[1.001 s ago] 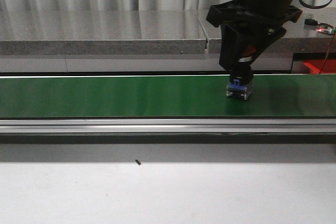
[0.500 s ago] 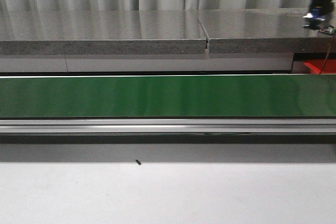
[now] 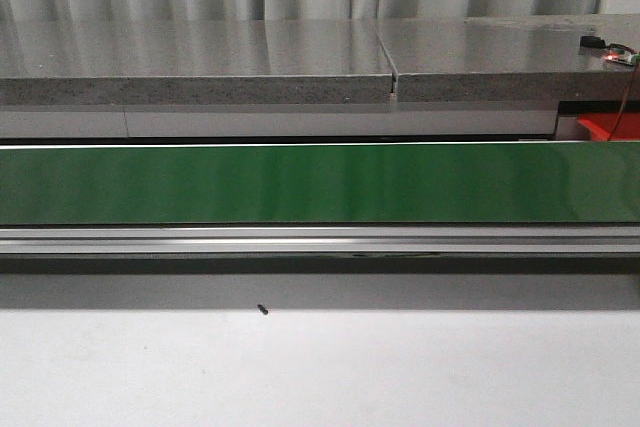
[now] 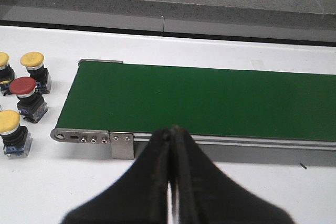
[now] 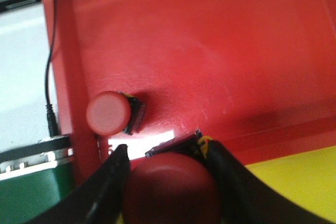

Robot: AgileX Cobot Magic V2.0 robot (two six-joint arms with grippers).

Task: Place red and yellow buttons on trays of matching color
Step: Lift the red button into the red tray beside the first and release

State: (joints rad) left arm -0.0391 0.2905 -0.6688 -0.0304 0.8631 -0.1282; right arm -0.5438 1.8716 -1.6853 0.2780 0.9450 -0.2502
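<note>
Right gripper [image 5: 170,174] clenched on a red button [image 5: 170,195], cap wedged between the two dark fingers [image 5: 105,192], carried over the red tray [image 5: 210,45], near the tray's edge next to the yellow tray [image 5: 294,182]. Already one red button [image 5: 109,113] standing upright on the red tray floor, near the wall by the black cable [image 5: 50,93]. Step in hand: delivery of a red button to the matching tray, judged mid-carry or just before release. Next move calls for: shifting a bit further over the red floor, clear of the rim and of the button already there, lowering, then opening the jaws; risk of drop onto the yellow side if released here. Left gripper [image 4: 170,145] closed, fingertips pressed together, empty, hovering above the near end of the green belt [image 4: 210,100]. Left of that belt end, on the white bench [image 4: 52,182]: three yellow buttons [image 4: 32,60] and a spare red button [image 4: 23,86], waiting. Front view: belt bare, no arm in sight, only a corner of the red tray at far right. Versus a second back: right arm then down on the belt, closed around a button; half a second back, arm lifted to the upper right corner; now gone from front view, belt unchanged.
</note>
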